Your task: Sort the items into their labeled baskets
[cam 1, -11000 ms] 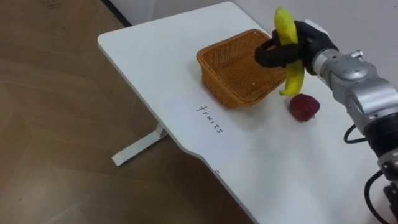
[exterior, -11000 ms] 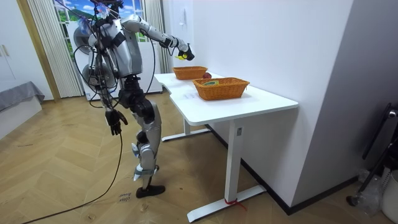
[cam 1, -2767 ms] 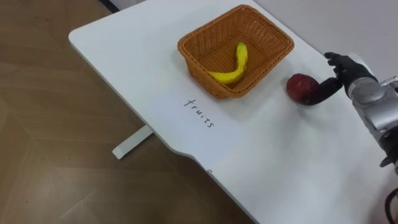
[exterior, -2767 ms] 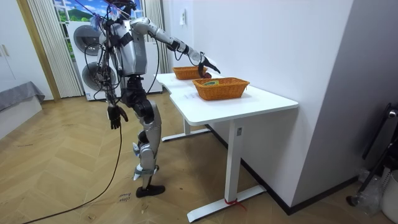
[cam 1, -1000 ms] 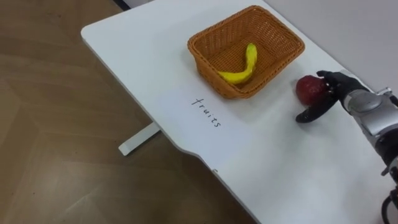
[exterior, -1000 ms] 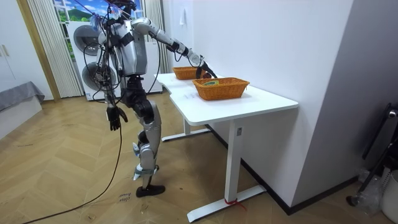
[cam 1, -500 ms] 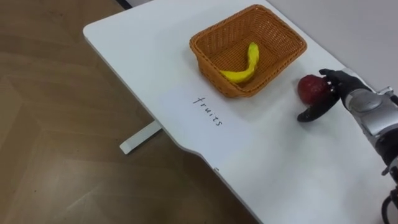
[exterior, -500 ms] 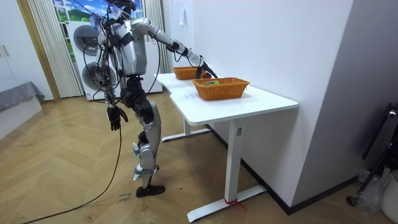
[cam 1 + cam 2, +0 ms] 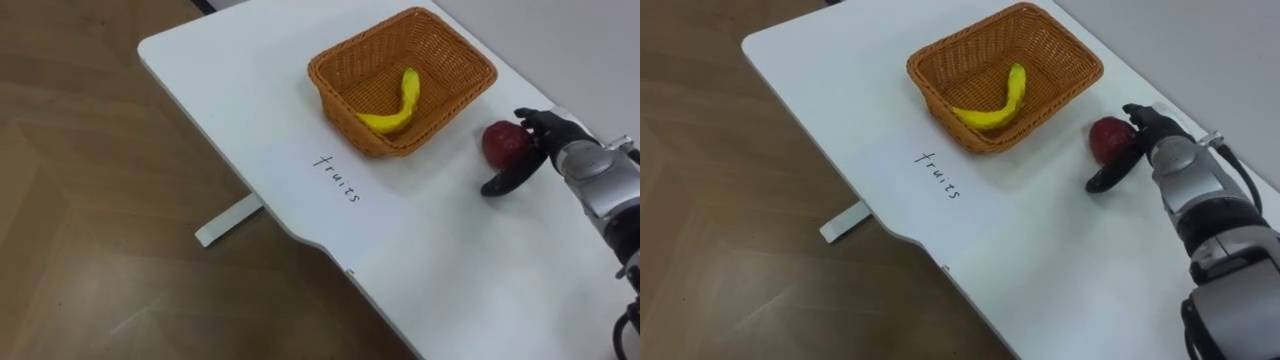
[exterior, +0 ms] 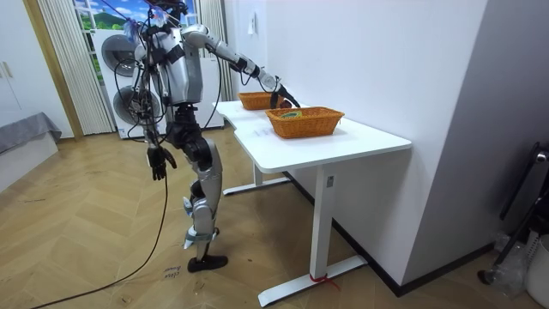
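Right hand [image 9: 538, 138]: I record the hand open around the red fruit [image 9: 503, 143], the fingers extended at its far side. The thumb [image 9: 503, 181] runs out straight and low along the fruit's near side, tip down on the surface [image 9: 450, 250]; I cannot tell whether it touches the fruit.

The red fruit is round, dark and smooth-skinned. It rests on the white surface just beside the right corner of the fruit basket [image 9: 345, 112], apart from it.

The basket is orange-brown wicker, rectangular with rounded corners and sloping walls. A banana [image 9: 392, 112] lies flat on its floor, a smooth yellow curve whose long axis runs from the near-left wall up toward the far-right corner. A handwritten word [image 9: 337, 177] sits on the surface before the basket's near wall.

In the room view the robot stands at the surface's edge, right arm stretched over it. A second wicker basket [image 10: 306, 122] stands nearer the camera. Left hand [image 10: 157, 163] hangs at the robot's side, fingers loose.
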